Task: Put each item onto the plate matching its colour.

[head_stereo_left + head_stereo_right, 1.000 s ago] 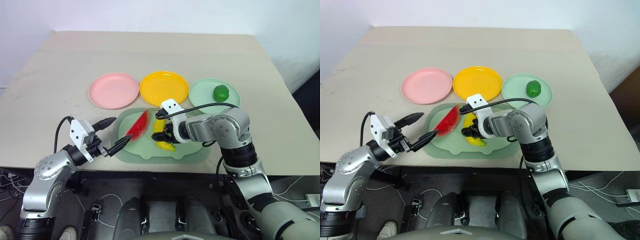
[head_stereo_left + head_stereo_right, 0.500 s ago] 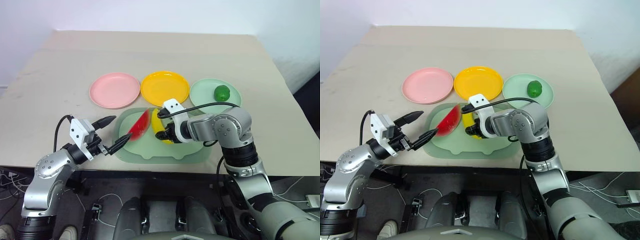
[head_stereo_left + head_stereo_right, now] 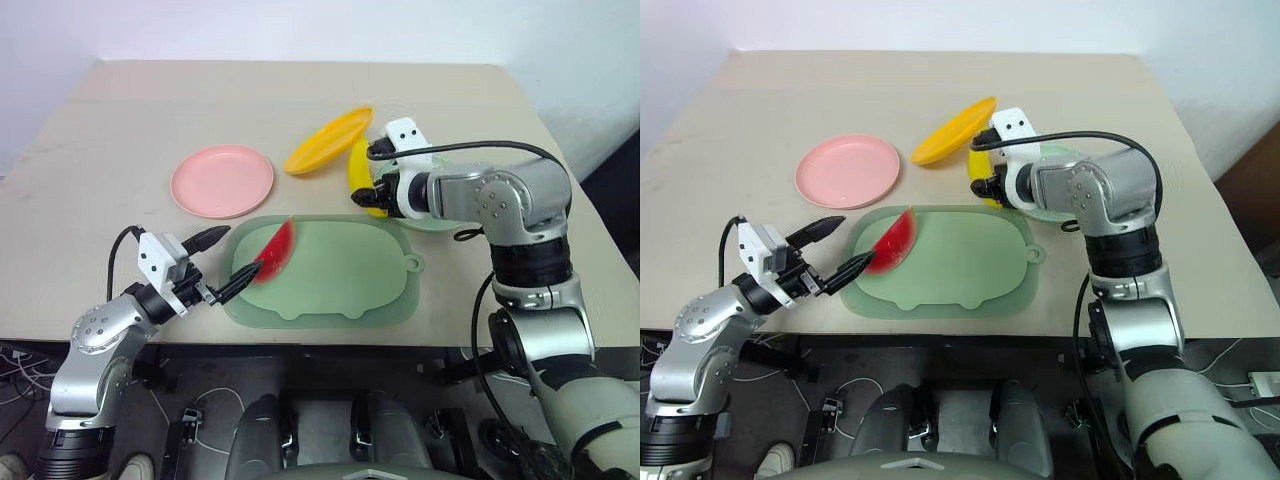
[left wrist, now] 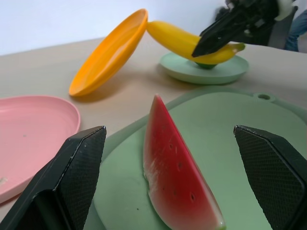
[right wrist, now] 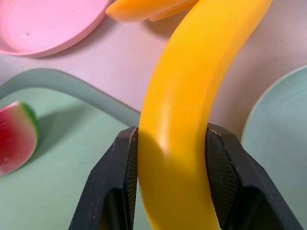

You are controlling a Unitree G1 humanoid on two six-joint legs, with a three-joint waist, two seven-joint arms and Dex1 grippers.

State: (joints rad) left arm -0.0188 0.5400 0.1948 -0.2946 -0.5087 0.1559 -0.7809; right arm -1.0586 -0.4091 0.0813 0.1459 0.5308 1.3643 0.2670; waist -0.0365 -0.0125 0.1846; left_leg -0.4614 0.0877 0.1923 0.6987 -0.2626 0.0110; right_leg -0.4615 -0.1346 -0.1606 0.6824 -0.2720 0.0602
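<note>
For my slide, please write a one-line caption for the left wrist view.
Open left tool faces watermelon wedge on tray; beyond, held banana tips the yellow plate.

Yellow banana (image 3: 358,171), yellow-orange plate (image 3: 326,141), pink plate (image 3: 222,180), red green-rinded watermelon wedge (image 3: 274,250), pale green tray (image 3: 340,285).

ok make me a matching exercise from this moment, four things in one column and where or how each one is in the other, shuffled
Things
1. banana
2. watermelon wedge
3. yellow plate
4. pink plate

States
A. tipped up on one edge, the banana's tip against it
B. lying flat on the table with nothing on it
C. clamped in the right gripper, lifted off the table
D. resting on the pale green tray, by the open left gripper

Pairs: 1-C, 2-D, 3-A, 4-B
</note>
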